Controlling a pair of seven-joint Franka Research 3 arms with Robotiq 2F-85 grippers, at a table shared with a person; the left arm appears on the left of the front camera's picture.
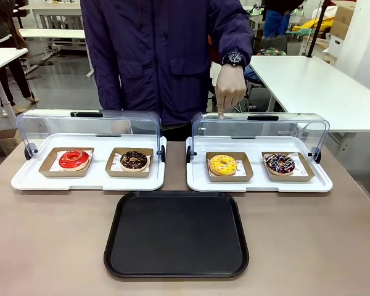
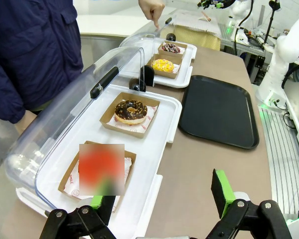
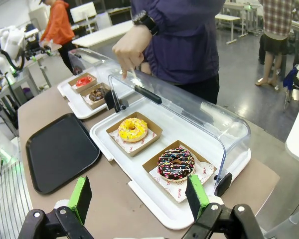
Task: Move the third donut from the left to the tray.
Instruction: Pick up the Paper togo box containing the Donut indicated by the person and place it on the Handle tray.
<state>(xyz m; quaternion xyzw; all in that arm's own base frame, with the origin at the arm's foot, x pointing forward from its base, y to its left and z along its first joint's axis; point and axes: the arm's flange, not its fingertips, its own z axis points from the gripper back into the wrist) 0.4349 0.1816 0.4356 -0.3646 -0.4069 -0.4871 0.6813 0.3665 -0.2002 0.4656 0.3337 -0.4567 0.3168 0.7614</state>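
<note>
- Yellow ring donut with tiny coloured sprinkles (image 3: 132, 129), that's the one to move. What are the robot's hands doing?
- The right gripper (image 3: 138, 198) is wide open and holds nothing. It hangs just on the near side of the white plastic tray (image 3: 105, 145). The left gripper (image 2: 162, 199) is open and empty too, over by the other white tray (image 2: 165, 119).
- And where is the donut?
- It sits in a small square brown cardboard holder (image 3: 152, 133) on that white plastic tray, under the lifted clear plastic lid (image 3: 204, 112). A chocolate donut with sprinkles (image 3: 176, 163) sits beside it. A person's hand (image 1: 230, 89) points down at the lid above it. I can't tell if the finger touches.
- How will it feel?
- Light and soft, I think. The icing looks squashy and may stick. Squeeze the donut and it could break.
- So grab where?
- The cardboard edges. They look stiffer but thin, so pinch gently and keep it flat. The big flat black tray (image 1: 176, 234) waits close in front.
</note>
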